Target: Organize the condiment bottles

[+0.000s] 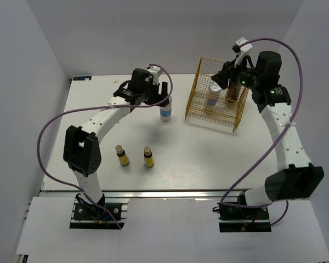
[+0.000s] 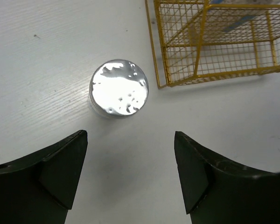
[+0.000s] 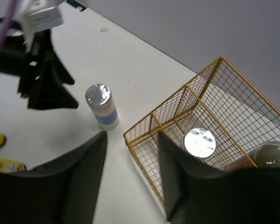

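A blue-banded white bottle with a silver top (image 1: 165,111) stands upright on the table, left of the yellow wire rack (image 1: 200,90). My left gripper (image 1: 155,100) hovers open just beside and above it; in the left wrist view its silver top (image 2: 119,87) lies ahead of the open fingers (image 2: 130,140). A second white silver-topped bottle (image 1: 214,94) and an amber bottle (image 1: 232,94) stand inside the rack. My right gripper (image 1: 229,82) is open and empty above the rack (image 3: 130,135). Two tiny brown yellow-labelled bottles (image 1: 122,155) (image 1: 148,156) stand at the table's front.
The rack (image 3: 177,116) has wire dividers; its near-left compartments hold nothing. The left gripper (image 3: 42,79) shows in the right wrist view beside the blue-banded bottle (image 3: 101,106). The table's near edge runs just behind the arm bases.
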Controlling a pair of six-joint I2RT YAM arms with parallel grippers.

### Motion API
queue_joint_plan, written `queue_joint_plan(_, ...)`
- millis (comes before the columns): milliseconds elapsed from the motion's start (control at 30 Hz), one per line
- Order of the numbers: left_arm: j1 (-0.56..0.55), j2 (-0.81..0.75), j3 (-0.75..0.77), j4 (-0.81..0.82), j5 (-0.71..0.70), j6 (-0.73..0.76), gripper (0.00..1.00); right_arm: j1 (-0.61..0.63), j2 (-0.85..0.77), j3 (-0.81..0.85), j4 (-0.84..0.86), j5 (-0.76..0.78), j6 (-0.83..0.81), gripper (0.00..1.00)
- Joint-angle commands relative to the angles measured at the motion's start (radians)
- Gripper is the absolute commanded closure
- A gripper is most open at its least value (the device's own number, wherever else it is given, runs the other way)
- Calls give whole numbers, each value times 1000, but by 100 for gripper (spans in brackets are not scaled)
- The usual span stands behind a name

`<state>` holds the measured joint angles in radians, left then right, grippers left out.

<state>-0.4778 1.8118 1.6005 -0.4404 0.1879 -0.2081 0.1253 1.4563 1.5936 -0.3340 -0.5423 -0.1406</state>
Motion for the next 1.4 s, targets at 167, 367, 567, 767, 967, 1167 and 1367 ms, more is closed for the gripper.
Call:
queue_joint_plan(167,-96,124,165,-81,-282,59,14,-6,-105,-167,1,-99,-22,36)
queue_joint_plan(367,-113,265,292,-136,-407,12,13,-6,-137,-225,24,-110,6,36)
queue_joint_plan(567,-114,325,352,-144,-487,-14,13,-4,-180,-256,30,-104,-10,36)
queue_joint_plan(767,-116,342,395,-136,-513,-31,16,-6,-209,-285,32,-100,-24,36)
queue_joint_plan(967,-114,330,401,-129,-484,-39,17,-6,-220,-302,38,-99,-20,36)
queue_joint_plan(1167,-114,328,391,-136,-462,-43,32,-7,-223,-308,43,-91,-13,36)
queue_joint_plan(1367,-114,293,421,-149,-458,-53,80,-15,-232,-302,43,-79,-8,39)
